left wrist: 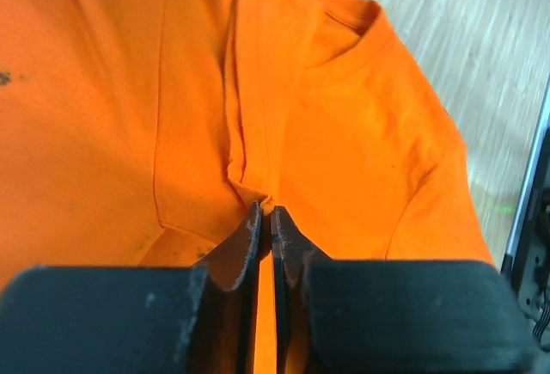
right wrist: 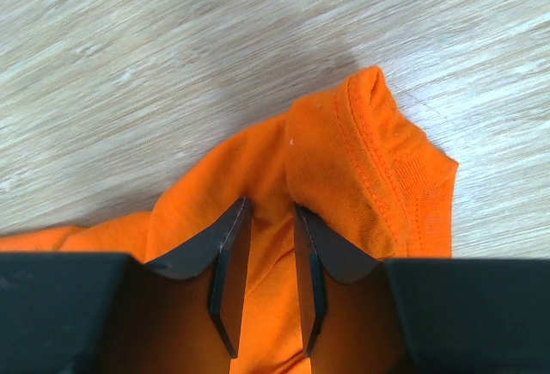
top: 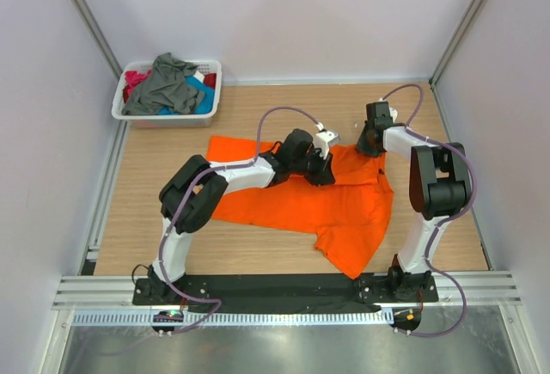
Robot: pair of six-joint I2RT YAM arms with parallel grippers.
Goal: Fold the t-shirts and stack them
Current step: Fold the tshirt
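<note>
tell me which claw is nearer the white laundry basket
Left. The left claw pinches the orange t-shirt at mid-table, right of the basket; the right claw grips the shirt's edge even farther right.

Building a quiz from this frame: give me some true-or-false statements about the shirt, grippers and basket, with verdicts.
1. The orange t-shirt lies on the table. True.
2. The left gripper is open, clear of the fabric. False: it is shut on a fold of the orange t-shirt.
3. The right gripper has orange fabric between its fingers. True.
4. The white basket stands at the near right corner. False: far left corner.
5. A grey t-shirt lies on top in the basket. True.
</note>
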